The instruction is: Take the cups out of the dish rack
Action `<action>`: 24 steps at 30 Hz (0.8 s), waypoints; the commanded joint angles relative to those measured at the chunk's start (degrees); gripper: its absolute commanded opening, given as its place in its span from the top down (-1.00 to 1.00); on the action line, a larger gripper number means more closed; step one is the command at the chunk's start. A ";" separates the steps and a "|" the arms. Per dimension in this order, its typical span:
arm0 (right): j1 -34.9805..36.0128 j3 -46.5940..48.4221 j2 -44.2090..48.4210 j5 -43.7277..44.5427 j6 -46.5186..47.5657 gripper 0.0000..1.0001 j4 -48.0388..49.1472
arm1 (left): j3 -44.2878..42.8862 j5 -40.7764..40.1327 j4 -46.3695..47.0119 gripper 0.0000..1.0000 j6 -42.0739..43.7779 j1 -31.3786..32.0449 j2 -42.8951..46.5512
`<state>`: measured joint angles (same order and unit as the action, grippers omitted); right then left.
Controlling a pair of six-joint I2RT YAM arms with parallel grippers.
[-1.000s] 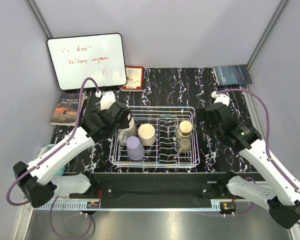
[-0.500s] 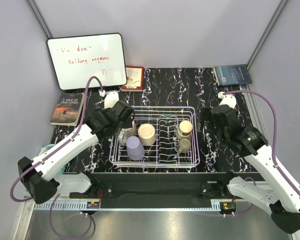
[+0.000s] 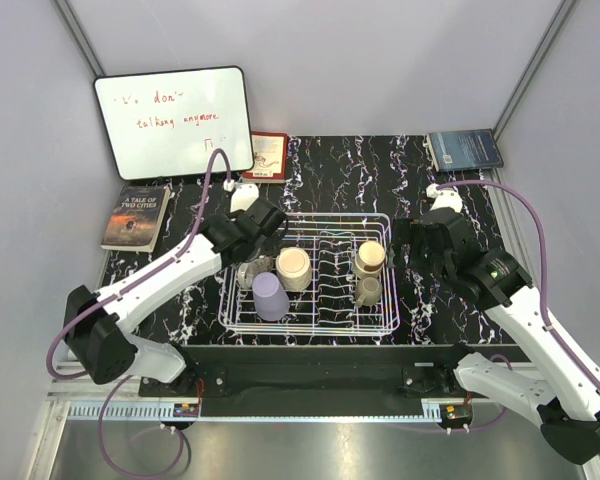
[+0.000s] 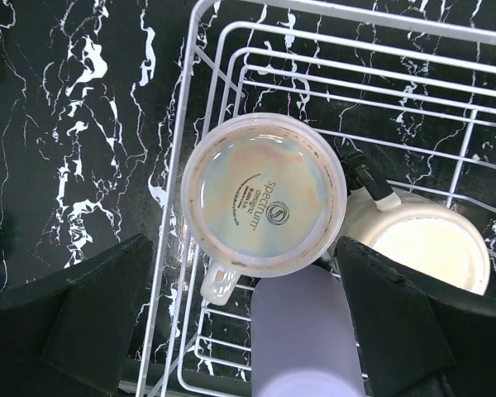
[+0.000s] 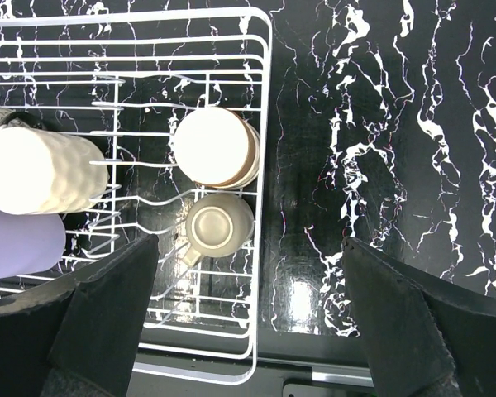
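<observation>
The white wire dish rack (image 3: 305, 329) stands mid-table. In it are a whitish cup (image 3: 248, 273), a lavender cup (image 3: 270, 296), a cream cup (image 3: 293, 267), a tan cup (image 3: 370, 256) and a small olive-grey cup (image 3: 368, 291). My left gripper (image 3: 253, 254) is open above the rack's left end. In the left wrist view its fingers (image 4: 91, 322) straddle the upturned whitish cup (image 4: 264, 194), with the lavender cup (image 4: 306, 331) and the cream cup (image 4: 434, 244) beside it. My right gripper (image 3: 410, 262) is open and empty, above the rack's right rim (image 5: 264, 124), near the tan cup (image 5: 217, 147) and the olive-grey cup (image 5: 219, 227).
A whiteboard (image 3: 175, 122) leans at the back left, with a red book (image 3: 268, 155) beside it. A dark book (image 3: 135, 215) lies at the left edge and a blue book (image 3: 464, 149) at the back right. Bare black marble table lies right of the rack (image 5: 380, 165).
My left gripper has moved right, from the rack's left side to over the whitish cup. My right arm has shifted only slightly.
</observation>
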<state>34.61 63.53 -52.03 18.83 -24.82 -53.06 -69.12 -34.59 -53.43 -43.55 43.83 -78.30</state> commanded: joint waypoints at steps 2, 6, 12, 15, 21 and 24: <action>0.11 1.51 0.61 -1.43 0.74 -1.00 -0.64 | -2.16 1.54 2.71 -0.98 -0.57 -0.24 -1.06; 0.11 1.25 0.62 -1.08 1.17 -1.00 -0.73 | 0.82 4.17 4.99 -0.97 0.65 -0.24 1.47; 0.11 0.81 0.26 -0.90 2.05 -1.00 -0.64 | 6.80 7.95 9.13 -0.96 4.61 -0.24 7.36; 0.11 0.11 0.09 -0.90 2.23 -0.99 -0.38 | 9.43 7.78 9.31 -0.94 5.31 -0.33 9.39; 0.11 -0.77 -0.44 -1.60 2.41 -1.00 0.50 | 12.87 8.92 11.50 -0.77 6.63 -0.68 10.28; 0.11 -0.77 -0.70 -1.60 2.67 -0.99 0.76 | 16.20 9.28 14.75 -0.77 7.60 -0.85 10.97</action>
<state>34.61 62.96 -52.47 18.24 -23.51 -53.41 -55.96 -26.94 -44.18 -38.15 43.38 -68.73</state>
